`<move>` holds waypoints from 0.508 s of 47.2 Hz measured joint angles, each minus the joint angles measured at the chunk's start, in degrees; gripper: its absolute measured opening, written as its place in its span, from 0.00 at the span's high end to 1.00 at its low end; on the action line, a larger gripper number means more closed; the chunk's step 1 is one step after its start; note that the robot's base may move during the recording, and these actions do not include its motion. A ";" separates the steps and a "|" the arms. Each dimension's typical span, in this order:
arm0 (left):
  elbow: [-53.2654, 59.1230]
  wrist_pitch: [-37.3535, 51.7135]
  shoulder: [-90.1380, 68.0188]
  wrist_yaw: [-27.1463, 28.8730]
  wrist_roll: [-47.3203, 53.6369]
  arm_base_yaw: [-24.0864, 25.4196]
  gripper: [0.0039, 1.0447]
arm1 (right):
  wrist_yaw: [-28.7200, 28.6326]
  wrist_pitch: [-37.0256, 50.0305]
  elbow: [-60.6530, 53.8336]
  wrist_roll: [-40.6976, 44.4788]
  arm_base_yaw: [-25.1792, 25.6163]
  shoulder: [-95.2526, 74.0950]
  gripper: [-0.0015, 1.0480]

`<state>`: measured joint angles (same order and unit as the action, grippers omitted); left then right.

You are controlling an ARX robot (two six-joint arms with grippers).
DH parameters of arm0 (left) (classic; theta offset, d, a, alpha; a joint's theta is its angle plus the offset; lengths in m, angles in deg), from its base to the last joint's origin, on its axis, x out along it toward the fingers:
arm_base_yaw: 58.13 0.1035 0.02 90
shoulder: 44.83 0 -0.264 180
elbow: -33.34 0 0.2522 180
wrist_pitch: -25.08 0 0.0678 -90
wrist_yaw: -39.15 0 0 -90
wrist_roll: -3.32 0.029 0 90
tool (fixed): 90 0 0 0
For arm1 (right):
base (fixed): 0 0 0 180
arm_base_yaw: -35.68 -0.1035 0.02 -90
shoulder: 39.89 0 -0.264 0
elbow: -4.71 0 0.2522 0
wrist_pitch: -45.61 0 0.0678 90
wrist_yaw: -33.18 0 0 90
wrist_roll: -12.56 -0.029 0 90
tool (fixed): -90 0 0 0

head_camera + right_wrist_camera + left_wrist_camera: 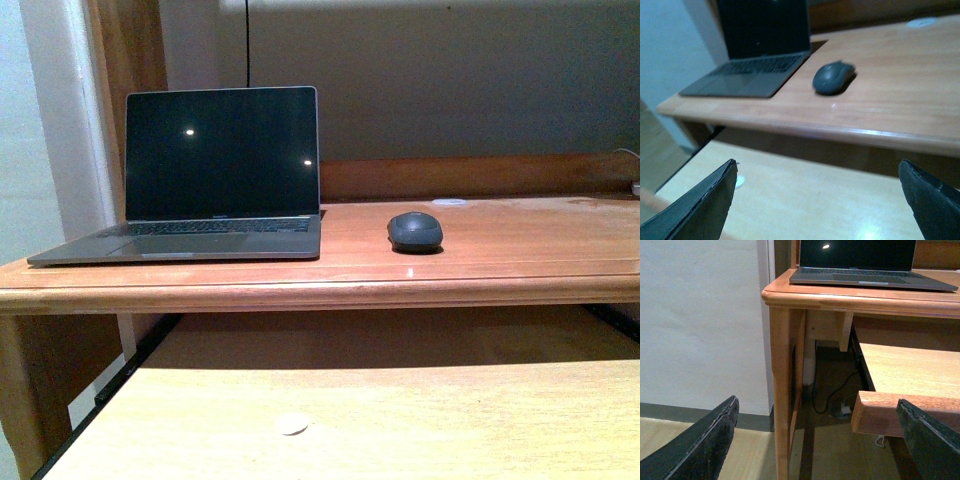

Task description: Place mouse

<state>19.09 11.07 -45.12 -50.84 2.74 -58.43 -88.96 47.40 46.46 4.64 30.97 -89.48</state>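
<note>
Front view: The desk (520, 250) carried an open laptop (220, 160) at its left end; the screen was dark, with two bright spots of reflected light. The mouse (415, 231) lay flat on the desk top, just right of the laptop's front right corner and apart from it, about midway along the desk and nearer the front edge than the back. A white disc (450, 202) lay at the back edge, behind the mouse. Below the desk top a paler shelf (450, 420) extended forward, with a small pale spot (292, 423) on it.

Left wrist view: The left gripper (816, 401) was spread wide; its two dark fingers (700, 450) stood far apart and held nothing. Beyond them stood the front left desk leg (781, 390), with the laptop (865, 270) on the corner above it. The shelf (910, 370) projected under the desk top, and cables (835, 400) lay on the floor beneath. A plain wall (700, 315) ran beside the desk.

Right wrist view: The right gripper (816, 162) was likewise wide open, fingers (700, 210) well apart and empty, positioned over the shelf (805, 195). The mouse (832, 77), slightly blurred, sat on the desk (900, 100) well apart from the fingers, near the front right corner of the laptop (755, 75). The white disc (921, 22) lay at the back edge
</note>
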 joint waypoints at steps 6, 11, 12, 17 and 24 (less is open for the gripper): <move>0.00 0.00 0.00 0.00 0.00 0.00 0.07 | -10.75 -5.25 -6.03 6.16 3.67 4.31 0.07; 0.00 0.00 0.00 0.02 0.00 0.00 0.07 | -16.24 -11.15 -9.66 13.64 5.40 6.14 0.07; 0.00 0.00 0.00 0.00 0.00 0.00 0.07 | -16.79 -12.13 -10.16 14.58 5.44 6.29 0.07; 0.00 0.00 0.00 0.00 0.00 0.00 0.07 | -17.59 -15.72 -12.33 20.94 5.25 6.51 0.07; 0.00 0.00 0.00 0.00 0.00 0.00 0.07 | -14.67 -12.28 -14.23 24.55 2.99 4.61 0.07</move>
<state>19.09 11.07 -45.12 -50.84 2.74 -58.43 -103.62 35.12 32.23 29.19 33.97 -84.87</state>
